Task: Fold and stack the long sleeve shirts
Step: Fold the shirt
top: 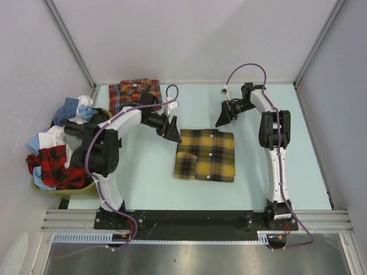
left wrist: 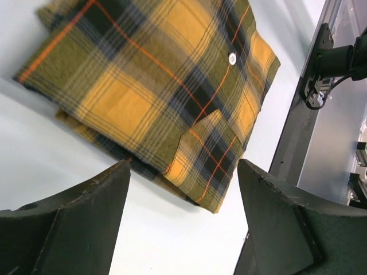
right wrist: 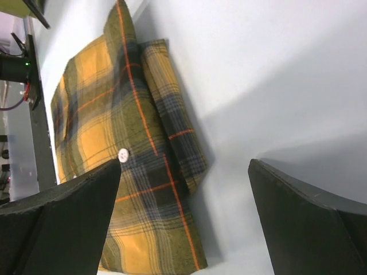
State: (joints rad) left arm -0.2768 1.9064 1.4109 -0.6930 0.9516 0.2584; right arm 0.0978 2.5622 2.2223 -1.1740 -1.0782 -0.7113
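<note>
Stage between folding and stacking: the yellow shirt [top: 206, 154] lies folded into a rectangle at the middle of the table [top: 149, 177], and the red shirt [top: 135, 94] lies folded at the far left corner. The left gripper [top: 170, 128] and right gripper [top: 225, 117] hover near the yellow shirt's far corners, jaws spread, holding nothing. Likely next: pinch both corners and carry it onto the red shirt.

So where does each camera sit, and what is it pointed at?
Top: high behind the robot, looking down on the table; the left arm and right arm show whole, the yellow shirt between them, the red shirt far left.
Left wrist: on the left arm, looking past its open left fingers at the yellow shirt.
Right wrist: on the right arm, looking past its open right fingers at it.
All three share the yellow shirt.
</note>
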